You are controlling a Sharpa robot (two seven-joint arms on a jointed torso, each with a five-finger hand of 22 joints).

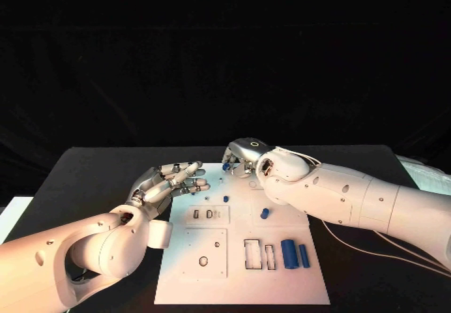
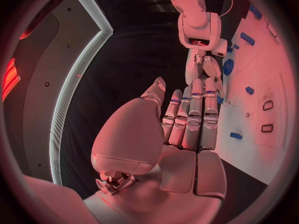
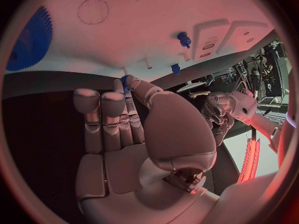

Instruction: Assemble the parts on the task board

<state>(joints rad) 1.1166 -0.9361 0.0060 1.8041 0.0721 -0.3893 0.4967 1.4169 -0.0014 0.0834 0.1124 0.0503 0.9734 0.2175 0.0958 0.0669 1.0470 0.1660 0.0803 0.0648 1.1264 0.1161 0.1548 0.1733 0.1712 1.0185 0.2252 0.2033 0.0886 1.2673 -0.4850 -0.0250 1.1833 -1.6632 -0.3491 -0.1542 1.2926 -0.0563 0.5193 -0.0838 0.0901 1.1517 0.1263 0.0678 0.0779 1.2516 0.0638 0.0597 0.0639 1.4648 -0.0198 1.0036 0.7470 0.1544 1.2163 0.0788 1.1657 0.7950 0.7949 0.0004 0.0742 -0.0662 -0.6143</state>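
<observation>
Pinching a small blue part [image 3: 126, 80] between thumb and fingertip, the right hand [image 1: 246, 156] hangs over the task board's [image 1: 242, 287] far edge, while the left hand [image 1: 172, 183] hovers empty, fingers extended, beside the board's left edge.

Right hand [image 3: 134, 134] pinches small blue part [image 3: 124, 80] at task board [image 3: 156, 25] edge.
</observation>
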